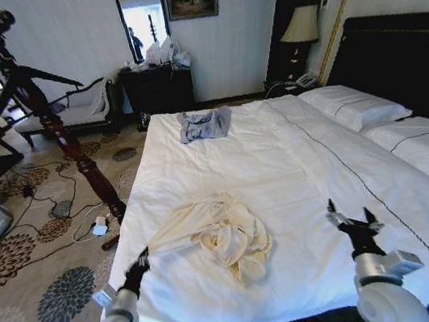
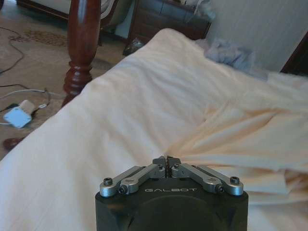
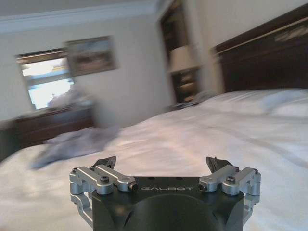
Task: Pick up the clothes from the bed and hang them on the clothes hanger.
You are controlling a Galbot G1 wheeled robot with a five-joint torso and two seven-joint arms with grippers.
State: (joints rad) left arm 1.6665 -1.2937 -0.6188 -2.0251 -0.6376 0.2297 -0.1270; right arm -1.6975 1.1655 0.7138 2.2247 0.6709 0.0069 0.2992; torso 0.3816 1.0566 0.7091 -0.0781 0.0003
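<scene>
Your left pincer (image 1: 141, 262) is clenched at the near left edge of the bed (image 1: 297, 164), just beside the cream clothes (image 1: 222, 233), possibly pinching a sleeve tip. The clothes lie crumpled on the sheet, unlifted. Your right pincer (image 1: 353, 219) hovers released, well apart. Lifting and hanging remain.

A wrinkled cream long-sleeved shirt (image 1: 222, 237) lies bunched on the white-sheeted bed (image 1: 281, 167), near its foot edge.

Daylight from the window (image 1: 142, 21); right wrist view motion-blurred.
</scene>
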